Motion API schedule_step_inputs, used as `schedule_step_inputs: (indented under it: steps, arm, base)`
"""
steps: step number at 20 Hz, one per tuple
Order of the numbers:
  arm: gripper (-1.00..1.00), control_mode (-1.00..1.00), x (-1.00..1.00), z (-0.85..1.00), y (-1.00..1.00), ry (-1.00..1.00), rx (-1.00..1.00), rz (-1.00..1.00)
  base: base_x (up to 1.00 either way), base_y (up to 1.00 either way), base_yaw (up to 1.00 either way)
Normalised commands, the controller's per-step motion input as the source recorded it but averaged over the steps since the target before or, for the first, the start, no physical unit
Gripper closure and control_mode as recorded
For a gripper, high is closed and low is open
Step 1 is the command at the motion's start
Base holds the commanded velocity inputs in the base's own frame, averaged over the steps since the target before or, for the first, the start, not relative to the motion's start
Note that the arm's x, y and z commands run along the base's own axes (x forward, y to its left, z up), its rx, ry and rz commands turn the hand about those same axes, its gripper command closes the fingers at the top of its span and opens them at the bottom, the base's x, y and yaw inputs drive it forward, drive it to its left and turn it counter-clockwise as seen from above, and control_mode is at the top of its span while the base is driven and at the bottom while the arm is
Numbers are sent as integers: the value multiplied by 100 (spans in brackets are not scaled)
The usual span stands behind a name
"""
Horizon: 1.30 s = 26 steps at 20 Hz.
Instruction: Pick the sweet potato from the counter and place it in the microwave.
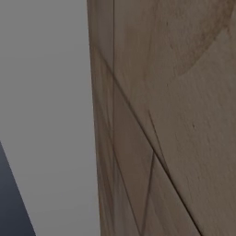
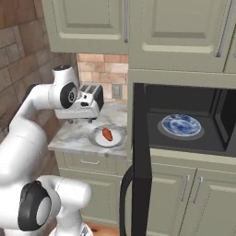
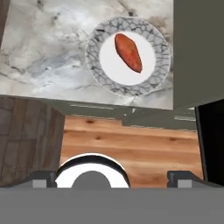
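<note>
The sweet potato (image 3: 128, 52) is a small orange-red tuber lying on a white plate with a grey crackle rim (image 3: 95, 65), on the marble counter (image 3: 43, 57). In the right base view the sweet potato (image 2: 107, 134) lies on that plate (image 2: 119, 138) just left of the microwave (image 2: 184, 138). The microwave's tall black door (image 2: 140, 161) stands open. My gripper (image 2: 79, 119) hovers above the counter (image 2: 69, 136), left of the plate and apart from it. In the hand view the gripper (image 3: 112, 178) is open, its fingertips (image 3: 43, 177) wide apart with nothing between them.
A blue patterned plate (image 2: 180, 125) lies inside the microwave cavity. A silver toaster (image 2: 93, 92) stands at the back of the counter behind my hand. Sage cabinets (image 2: 92, 23) hang overhead. A brown tiled wall sits close against the left base camera. Wood floor (image 3: 131, 144) lies below the counter edge.
</note>
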Motion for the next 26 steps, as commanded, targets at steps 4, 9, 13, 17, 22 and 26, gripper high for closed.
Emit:
schedule_step_inputs:
  steps: [4, 9, 13, 17, 22, 26]
  arm:
    - [-100, -100, 26, -76, 0, 16, -14, 10]
    - [-100, -100, 21, -55, -8, 4, -2, 13]
    - [-100, -100, 41, -39, -12, 0, 0, 14]
    - [-100, -100, 52, -13, -12, 0, 0, 15]
    - [-100, -100, 52, -7, -8, 0, 0, 13]
    - [-100, -100, 29, -7, -12, 13, 0, 9]
  base:
    - [0, 0, 0]
    - [0, 0, 0]
    - [0, 0, 0]
    - [0, 0, 0]
    - [0, 0, 0]
    - [0, 0, 0]
